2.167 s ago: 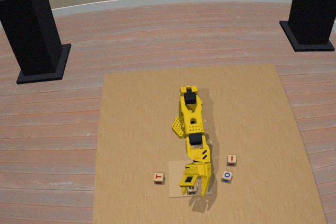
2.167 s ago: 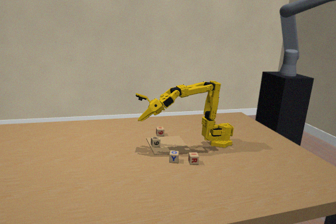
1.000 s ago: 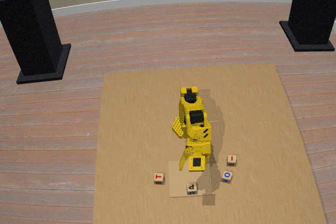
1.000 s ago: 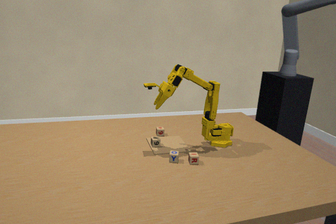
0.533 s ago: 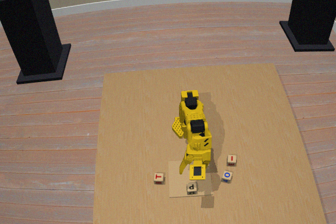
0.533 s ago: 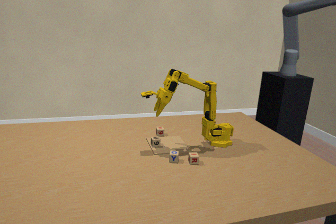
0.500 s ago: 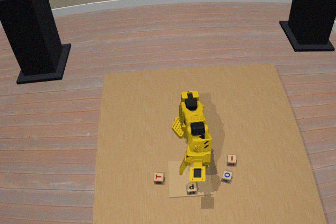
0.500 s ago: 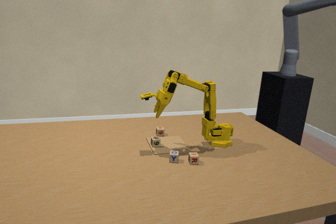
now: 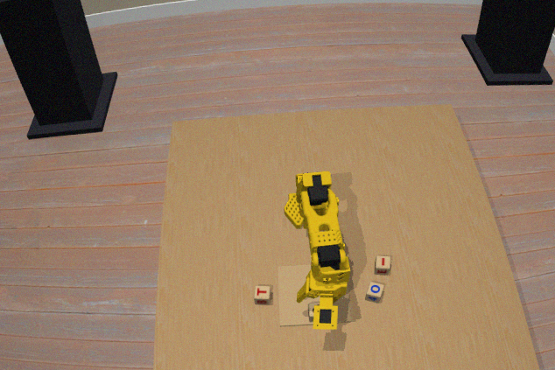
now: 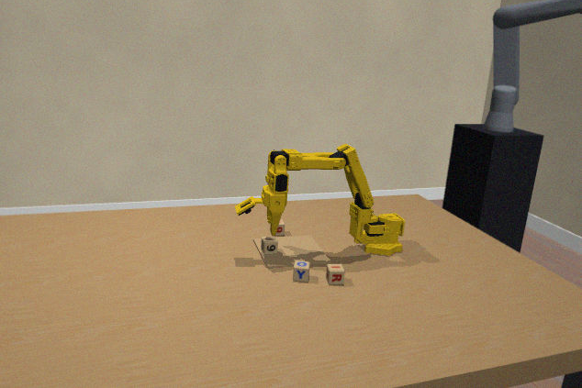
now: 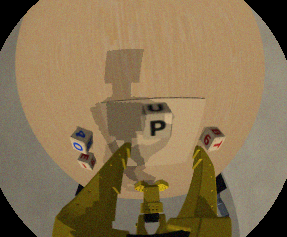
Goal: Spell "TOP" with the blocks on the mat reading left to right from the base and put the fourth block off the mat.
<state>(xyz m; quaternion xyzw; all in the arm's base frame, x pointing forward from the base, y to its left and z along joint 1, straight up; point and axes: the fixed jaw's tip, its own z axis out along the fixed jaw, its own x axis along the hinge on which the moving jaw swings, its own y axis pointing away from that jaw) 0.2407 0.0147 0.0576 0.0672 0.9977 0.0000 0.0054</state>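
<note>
The P block (image 11: 156, 122) lies on the small tan mat (image 9: 293, 289), near its front edge, with its P face up. In the top view the arm's wrist mostly hides the P block (image 9: 312, 310). My gripper (image 11: 159, 153) points straight down over the mat, partly open and empty, with the P block just beyond its fingertips. In the exterior view the gripper (image 10: 274, 229) hangs low beside the P block (image 10: 269, 245). The T block (image 9: 263, 294) lies on the table left of the mat. The O block (image 9: 375, 290) and the I block (image 9: 382, 263) lie on the table right of the mat.
The arm's base (image 9: 317, 186) stands mid-table behind the mat. Two black pedestals (image 9: 51, 47) (image 9: 515, 20) stand on the floor beyond the table. The table's front edge is far from the mat.
</note>
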